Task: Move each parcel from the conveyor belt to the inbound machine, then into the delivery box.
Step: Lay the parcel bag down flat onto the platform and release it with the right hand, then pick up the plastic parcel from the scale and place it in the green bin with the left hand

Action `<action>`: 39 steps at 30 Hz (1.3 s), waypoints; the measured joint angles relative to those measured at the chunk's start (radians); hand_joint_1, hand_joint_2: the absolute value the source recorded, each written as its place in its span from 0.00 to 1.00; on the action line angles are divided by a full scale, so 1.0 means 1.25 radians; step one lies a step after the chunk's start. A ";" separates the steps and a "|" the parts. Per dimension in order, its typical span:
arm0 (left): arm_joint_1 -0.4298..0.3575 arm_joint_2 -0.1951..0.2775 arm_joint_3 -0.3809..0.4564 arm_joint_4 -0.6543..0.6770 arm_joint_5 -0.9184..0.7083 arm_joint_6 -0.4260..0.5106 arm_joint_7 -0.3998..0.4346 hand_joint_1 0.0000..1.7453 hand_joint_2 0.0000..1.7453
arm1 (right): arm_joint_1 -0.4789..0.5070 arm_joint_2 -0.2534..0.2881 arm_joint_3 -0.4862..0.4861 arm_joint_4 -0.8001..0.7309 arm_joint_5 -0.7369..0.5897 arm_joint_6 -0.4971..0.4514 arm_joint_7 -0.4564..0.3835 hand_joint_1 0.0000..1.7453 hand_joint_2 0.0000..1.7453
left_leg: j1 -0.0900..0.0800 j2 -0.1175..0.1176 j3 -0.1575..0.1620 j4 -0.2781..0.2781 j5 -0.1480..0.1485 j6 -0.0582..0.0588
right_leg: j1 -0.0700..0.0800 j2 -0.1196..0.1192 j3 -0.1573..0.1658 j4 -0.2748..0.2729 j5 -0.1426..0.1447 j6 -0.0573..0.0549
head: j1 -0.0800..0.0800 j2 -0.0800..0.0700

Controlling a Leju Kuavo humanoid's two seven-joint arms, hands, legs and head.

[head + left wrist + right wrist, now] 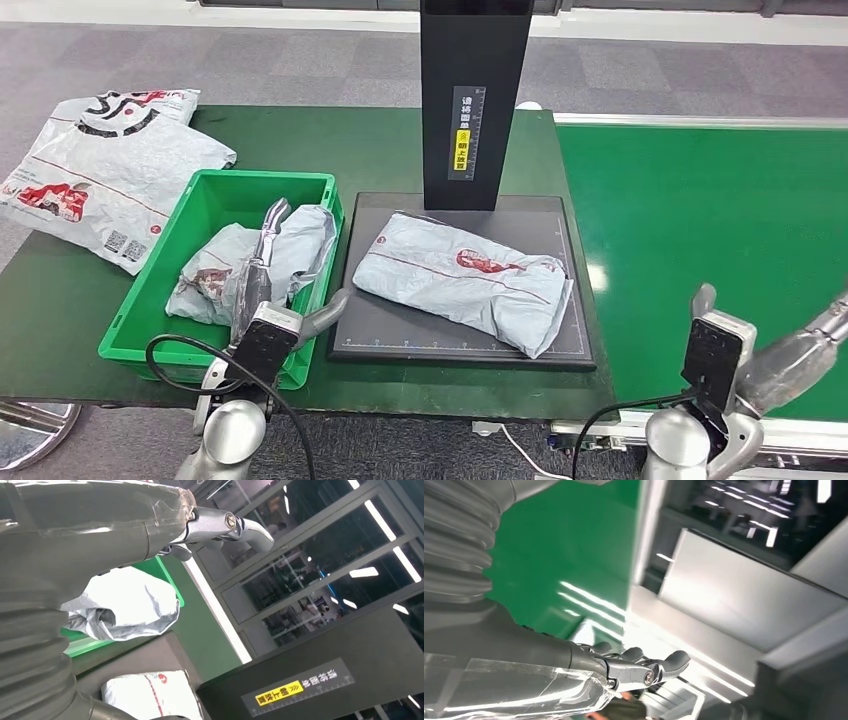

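From the head view, we saw our left hand (262, 262) over the green delivery box (200, 205), its fingers stretched out above the crumpled grey parcel (300, 240) lying inside; whether they touched it we could not tell. A second grey parcel (462, 280) lay flat on the dark inbound machine (560, 215), beside the box. Our right hand (835, 312) was cut off at the frame's edge over the green conveyor belt (700, 200), so its fingers were hidden there. More bags (100, 170) lay on the table's far left corner.

In the left wrist view, our fingers (235, 525) were extended and held nothing, with the crumpled parcel (130, 605) beyond them.

In the right wrist view, our fingers (644, 667) were slightly curled, apart, and empty.
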 joint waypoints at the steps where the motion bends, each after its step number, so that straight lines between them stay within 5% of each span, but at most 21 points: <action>1: 0.000 0.000 0.000 0.000 -0.003 -0.003 0.001 0.00 1.00 | 0.009 -0.001 -0.004 0.008 -0.006 0.000 0.002 0.00 1.00 | 0.000 0.000 0.000 0.000 0.000 0.000 | 0.000 0.000 0.000 0.000 0.000 0.000 | 0.000 0.000; 6: -0.025 -0.001 -0.005 0.020 -0.074 -0.036 0.012 0.00 1.00 | 0.040 -0.004 -0.013 0.047 -0.025 0.003 0.013 0.00 1.00 | 0.000 0.000 0.000 0.000 0.000 0.000 | 0.000 0.000 -0.001 0.000 0.000 0.000 | 0.000 0.000; 12: -0.251 -0.048 -0.113 0.248 -0.221 -0.101 0.071 0.00 1.00 | -0.023 -0.015 0.021 0.158 -0.009 0.003 0.041 0.00 1.00 | -0.001 -0.002 -0.001 0.000 0.005 0.002 | -0.001 -0.003 0.000 0.000 0.004 0.002 | 0.000 0.000; 18: -0.384 -0.084 -0.167 0.459 -0.228 -0.100 0.073 0.00 1.00 | -0.040 -0.025 0.043 0.201 -0.008 0.002 0.052 0.00 1.00 | -0.002 -0.001 -0.001 0.001 0.006 0.002 | -0.002 -0.002 -0.001 0.000 0.006 0.002 | 0.000 0.000; 28: -0.489 -0.114 -0.220 0.693 -0.287 -0.097 0.081 0.00 1.00 | -0.042 -0.028 0.067 0.228 0.002 0.011 0.055 0.00 1.00 | -0.002 -0.002 -0.002 0.000 0.005 0.002 | -0.001 -0.002 -0.001 0.000 0.005 0.002 | 0.000 0.000; 39: -0.548 -0.127 -0.262 0.890 -0.300 -0.236 0.096 0.00 1.00 | -0.062 -0.032 0.089 0.265 -0.010 0.002 0.051 0.00 1.00 | -0.002 -0.001 -0.002 0.000 0.005 0.002 | -0.001 -0.001 -0.001 0.000 0.005 0.002 | 0.000 0.000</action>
